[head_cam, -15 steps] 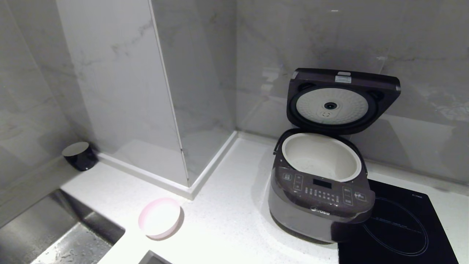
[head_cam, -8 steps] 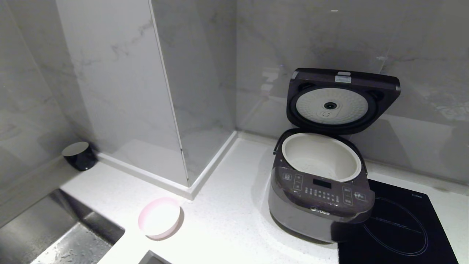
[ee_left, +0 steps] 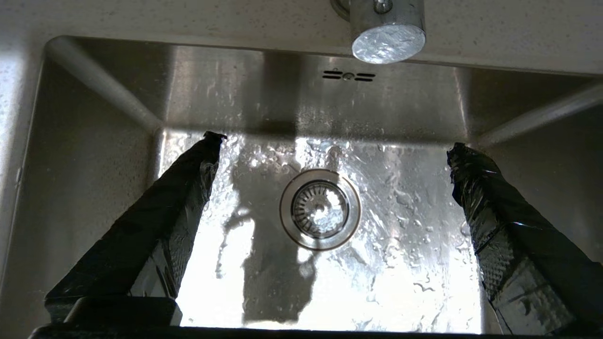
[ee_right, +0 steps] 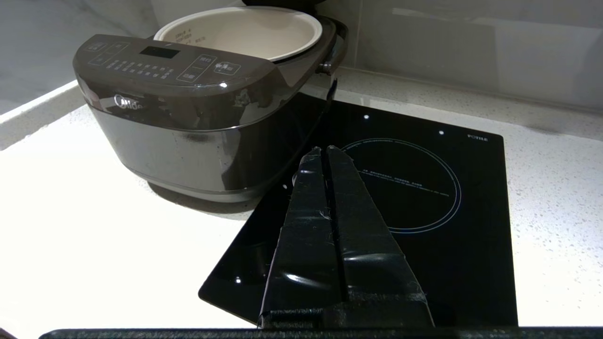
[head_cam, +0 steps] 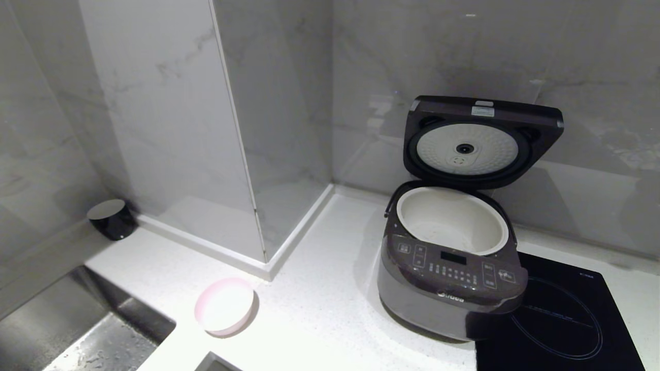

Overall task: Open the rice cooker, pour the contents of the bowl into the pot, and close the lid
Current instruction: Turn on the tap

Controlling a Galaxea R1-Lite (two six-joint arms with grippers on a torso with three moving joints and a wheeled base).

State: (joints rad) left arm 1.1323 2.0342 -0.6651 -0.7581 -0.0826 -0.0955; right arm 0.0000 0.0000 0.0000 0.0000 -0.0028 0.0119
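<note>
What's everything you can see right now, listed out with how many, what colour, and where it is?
rice cooker: one, dark grey-brown, on the counter beside the hob
lid: one, dark with white disc underneath, standing open behind the pot
pot: one, cream-white, seated in the cooker
bowl: one, pale pink, on the counter near the sink
hob: one, flat black, right of the cooker
sink: one, steel, wet, at the counter's left
tap spout: one, silver, above the sink
small black cylinder: one, at the wall behind the sink
left gripper: open, over the sink
right gripper: shut, over the hob
</note>
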